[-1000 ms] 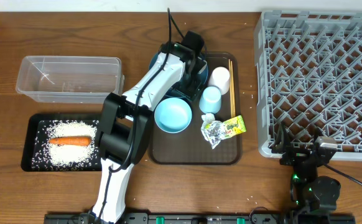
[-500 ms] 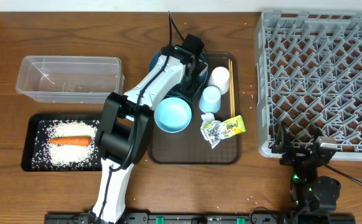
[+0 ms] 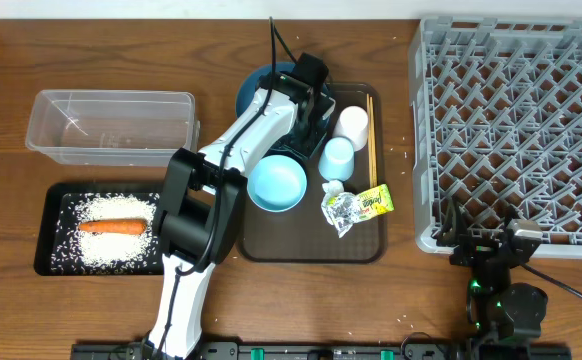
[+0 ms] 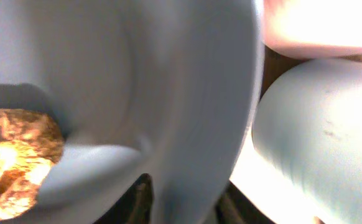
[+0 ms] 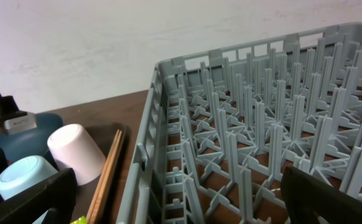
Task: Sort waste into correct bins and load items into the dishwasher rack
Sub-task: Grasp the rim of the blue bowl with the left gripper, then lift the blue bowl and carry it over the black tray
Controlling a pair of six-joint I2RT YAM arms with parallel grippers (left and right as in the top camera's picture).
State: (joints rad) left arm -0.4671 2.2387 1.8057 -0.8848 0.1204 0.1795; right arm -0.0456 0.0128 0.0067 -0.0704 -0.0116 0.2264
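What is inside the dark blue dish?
The left wrist view shows a brown food lump lying in the dish. From overhead, the left arm covers most of the dish, so the rest of its inside is hidden.

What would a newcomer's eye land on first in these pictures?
The large square grey plastic rack, empty, fills the right side. At centre the white-and-black left arm reaches over the brown serving tray, its left gripper on the rim of the large dark blue dish. Far left, an orange carrot lies on white rice in the shallow black tray.
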